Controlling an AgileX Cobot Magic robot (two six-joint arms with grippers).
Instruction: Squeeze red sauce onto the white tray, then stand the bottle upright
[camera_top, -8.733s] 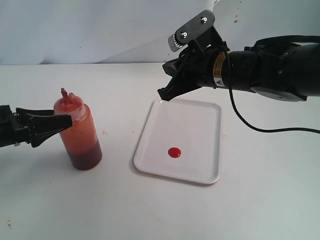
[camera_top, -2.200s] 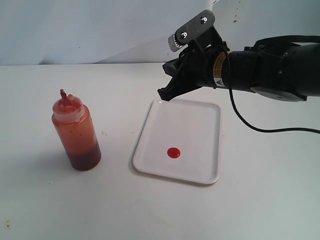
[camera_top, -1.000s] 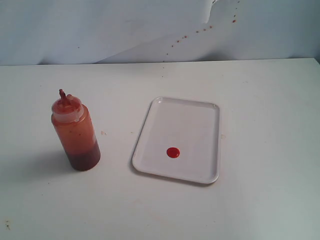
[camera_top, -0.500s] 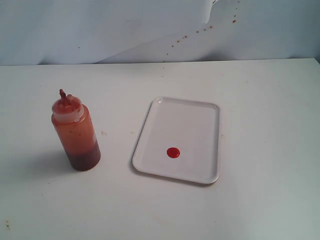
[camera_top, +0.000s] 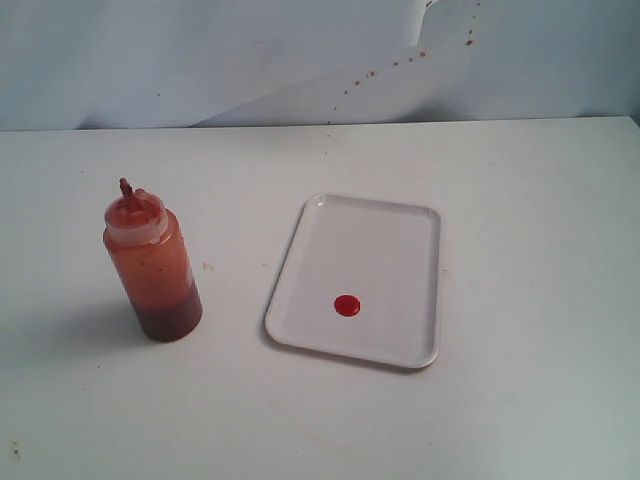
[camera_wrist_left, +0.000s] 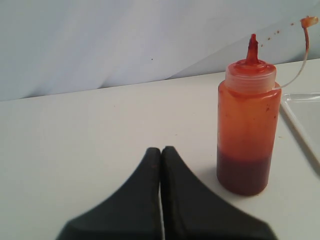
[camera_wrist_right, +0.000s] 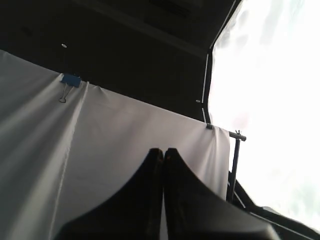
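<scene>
The bottle (camera_top: 152, 265) stands upright on the table's left side, orange-smeared with dark red sauce pooled at its base and a red nozzle on top. To its right lies the white tray (camera_top: 380, 240) with a round blob of red sauce (camera_top: 346, 305) on it. Neither arm shows in the exterior view. In the left wrist view my left gripper (camera_wrist_left: 161, 149) is shut on nothing, a short way from the bottle (camera_wrist_left: 247, 125), whose tethered cap (camera_wrist_left: 308, 21) hangs off to one side. My right gripper (camera_wrist_right: 163, 150) is shut and empty, facing a white backdrop cloth.
A corner of the tray (camera_wrist_left: 302, 115) shows beside the bottle in the left wrist view. A white backdrop (camera_top: 250, 60) with small red splatters rises behind the table. A blue clip (camera_wrist_right: 67, 82) and a dark stand (camera_wrist_right: 234, 160) hold the cloth in the right wrist view.
The left gripper moved away from the bottle and drew out of the exterior view; the right arm then withdrew from above the tray. Bottle, tray and blob have stayed put.
</scene>
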